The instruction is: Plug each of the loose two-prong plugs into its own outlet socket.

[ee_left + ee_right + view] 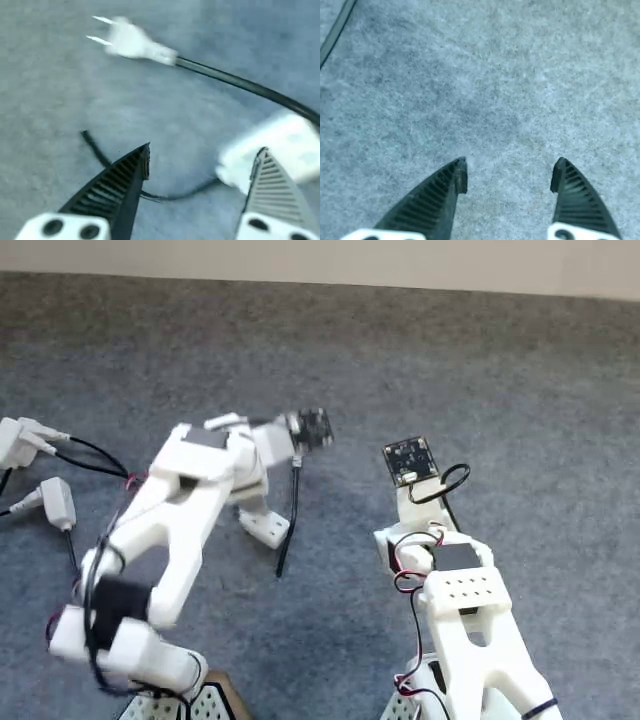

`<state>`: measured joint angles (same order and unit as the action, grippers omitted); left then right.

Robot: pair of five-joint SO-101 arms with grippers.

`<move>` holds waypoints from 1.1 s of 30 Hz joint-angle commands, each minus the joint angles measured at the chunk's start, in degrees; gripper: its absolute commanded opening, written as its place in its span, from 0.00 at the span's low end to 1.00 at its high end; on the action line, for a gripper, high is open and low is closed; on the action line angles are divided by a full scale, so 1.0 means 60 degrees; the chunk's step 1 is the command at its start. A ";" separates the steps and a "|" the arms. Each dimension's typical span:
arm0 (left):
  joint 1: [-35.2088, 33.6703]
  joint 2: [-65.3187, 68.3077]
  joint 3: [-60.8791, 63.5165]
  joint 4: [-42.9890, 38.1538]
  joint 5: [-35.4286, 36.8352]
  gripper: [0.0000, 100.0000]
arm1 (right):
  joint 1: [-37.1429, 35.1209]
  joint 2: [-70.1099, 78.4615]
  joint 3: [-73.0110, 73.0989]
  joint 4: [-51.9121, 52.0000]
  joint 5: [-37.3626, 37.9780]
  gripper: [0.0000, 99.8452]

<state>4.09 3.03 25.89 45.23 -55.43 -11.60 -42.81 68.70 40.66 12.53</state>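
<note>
Two white plugs are seen on the grey carpet (400,360) by the left edge of the high view, the farther plug (22,440) just beyond the nearer plug (55,502), both joined to black cords (95,455). In the left wrist view a two-prong plug (131,41) is laid flat, prongs bare, its cable (240,85) trailing past a blurred white block (287,145)
</note>
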 commanded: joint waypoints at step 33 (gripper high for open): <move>-0.2762 0.1326 -0.2923 0.7810 -0.3238 0.12 | 0.0022 0.0022 -0.0066 -0.0168 0.0103 0.27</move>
<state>-11.65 17.54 8.84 81.10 -69.32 -11.60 -42.81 68.70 40.66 12.53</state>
